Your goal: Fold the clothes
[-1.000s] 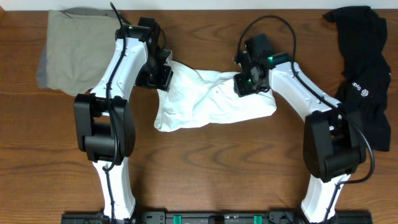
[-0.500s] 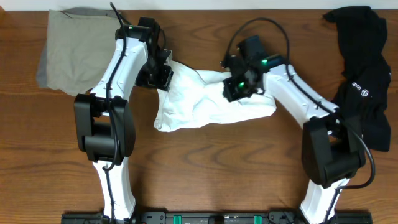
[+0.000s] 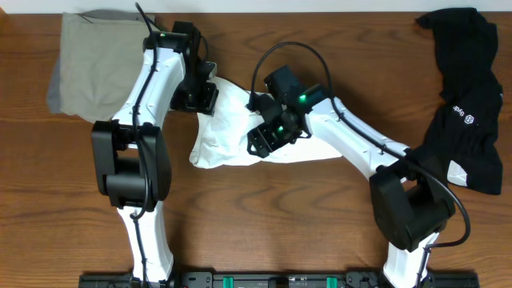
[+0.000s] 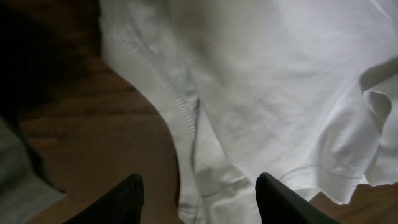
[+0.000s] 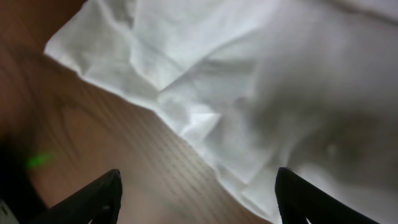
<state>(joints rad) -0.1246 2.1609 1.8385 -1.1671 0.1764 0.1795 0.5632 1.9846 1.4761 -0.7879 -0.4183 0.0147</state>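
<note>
The clothes, a white T-shirt [image 3: 224, 136], lie crumpled in the middle of the wooden table [image 3: 264, 216]. My left gripper [image 3: 206, 101] is over the shirt's upper left corner. In the left wrist view that gripper [image 4: 200, 200] stands open, its dark fingers [image 4: 127, 200] apart over a stitched hem of the shirt [image 4: 280, 93]. My right gripper [image 3: 261, 142] hovers over the shirt's middle. The right wrist view shows it [image 5: 199, 199] wide open, straddling a creased edge of the shirt [image 5: 280, 74] and bare wood. No graphic or lettering shows on the shirt.
A khaki-tan folded garment [image 3: 88, 60] lies at the back left, just beyond the left arm. A black garment [image 3: 468, 96] is heaped along the right edge. Both arm bases stand at the table's near side.
The right arm swept left across the shirt, dragging its right part toward the middle, and its gripper has opened. The shirt's lower left corner shifted slightly left. The left gripper barely moved.
</note>
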